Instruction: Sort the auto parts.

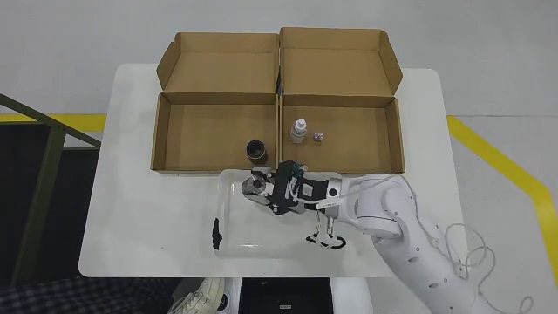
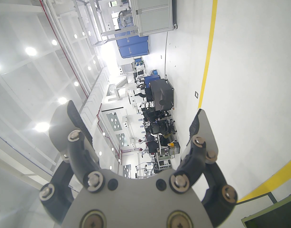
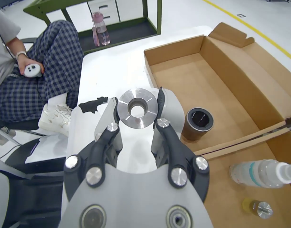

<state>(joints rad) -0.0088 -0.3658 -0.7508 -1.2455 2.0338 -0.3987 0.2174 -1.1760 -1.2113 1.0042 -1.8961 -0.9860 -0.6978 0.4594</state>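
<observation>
Right gripper (image 3: 137, 103): I am seeing its fingers, partly closed, gripping a metal ring (image 3: 146, 117) between them.
Left gripper (image 2: 136, 110): fingers are standing wide apart, holding nothing.
Black cylinder (image 3: 199, 124): sitting upright in a cardboard box (image 3: 207, 72), just beside the ring-holding fingers.

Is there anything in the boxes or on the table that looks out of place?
Yes: a clear spray bottle sits in the right cardboard box beside a small metal part. It seems odd there because it does not look like an auto part.
</observation>
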